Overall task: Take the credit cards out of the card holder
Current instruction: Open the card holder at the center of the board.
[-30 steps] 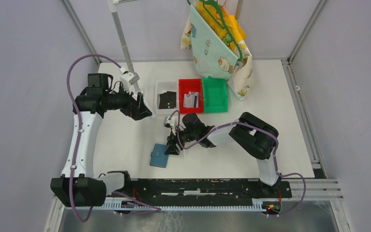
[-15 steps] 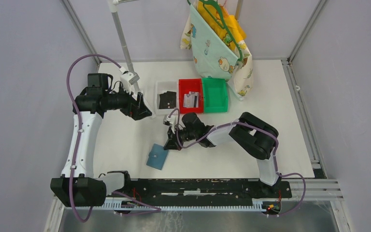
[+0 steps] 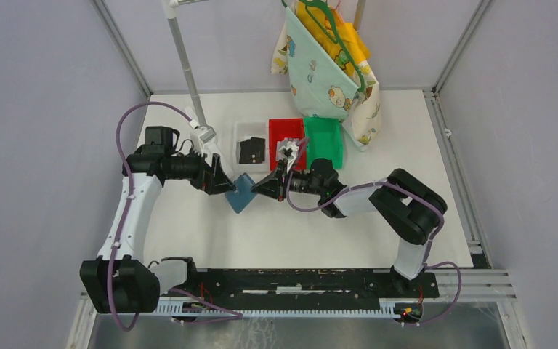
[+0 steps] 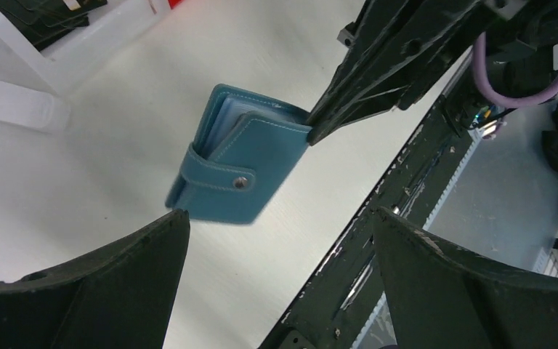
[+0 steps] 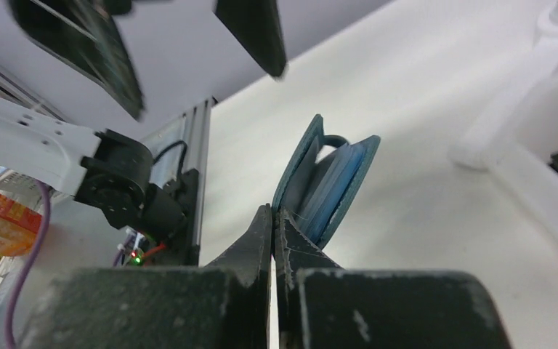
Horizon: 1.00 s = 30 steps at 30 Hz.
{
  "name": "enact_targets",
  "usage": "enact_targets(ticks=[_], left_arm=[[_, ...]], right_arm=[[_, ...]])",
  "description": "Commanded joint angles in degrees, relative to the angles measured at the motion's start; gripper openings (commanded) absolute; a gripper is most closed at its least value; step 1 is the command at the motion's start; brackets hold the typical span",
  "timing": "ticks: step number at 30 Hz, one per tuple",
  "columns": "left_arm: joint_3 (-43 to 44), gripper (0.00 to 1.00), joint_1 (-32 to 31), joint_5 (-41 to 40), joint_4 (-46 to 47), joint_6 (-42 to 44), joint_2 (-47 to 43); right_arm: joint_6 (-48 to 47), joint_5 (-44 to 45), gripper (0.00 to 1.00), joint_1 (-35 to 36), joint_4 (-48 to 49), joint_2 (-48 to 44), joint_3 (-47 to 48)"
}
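The teal card holder (image 3: 243, 193) hangs just above the table between the two grippers, its snap tab fastened. My right gripper (image 3: 263, 187) is shut on a corner of its cover (image 5: 272, 214). In the left wrist view the card holder (image 4: 241, 161) shows pale pocket edges between its covers, with the right gripper's fingers (image 4: 349, 94) pinching its upper right corner. The credit cards themselves do not show. My left gripper (image 3: 225, 185) stands open just left of the holder, its fingers (image 4: 152, 254) wide apart and holding nothing.
Behind the grippers stand a white tray (image 3: 245, 138) with black flat pieces, a red bin (image 3: 277, 131) partly covered by my right wrist, and a green bin (image 3: 324, 142). A metal pole (image 3: 186, 62) and a hanging cloth bag (image 3: 327, 65) rise at the back.
My right gripper shut on the card holder, lifted it off the table and carried it back. My left arm swung right toward it.
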Motion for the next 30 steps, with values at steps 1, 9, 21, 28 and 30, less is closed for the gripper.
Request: enact_targets(ticks=[1,9,21,28,30], left_arm=[[-3.0,1.00,-0.2,4.7,3.9,-2.8,-2.1],[-4.7,1.00,-0.2,6.4,10.0,-8.1,-4.4],[-3.9,1.00,-0.2,13.7,29.0,-37.4,-9.4],[-5.6,1.00,-2.6,11.6,43.2,-56.8,-12.0],[-5.5,1.00,-3.0,11.1,43.2,-57.7,-12.7]], right_arm=[[4.0,-1.1,0.00,-0.3,11.4,-5.7,-0.3],[3.0,-1.0,0.00,-2.0,7.7,-13.3,1.3],[14.8,1.5,0.00,-5.3,18.4,-19.0,3.2],[24.8,6.7,0.00,-5.3,30.2,-16.6,4.7],[26.6,7.4,0.00,-5.3,32.3,-16.1,5.2]])
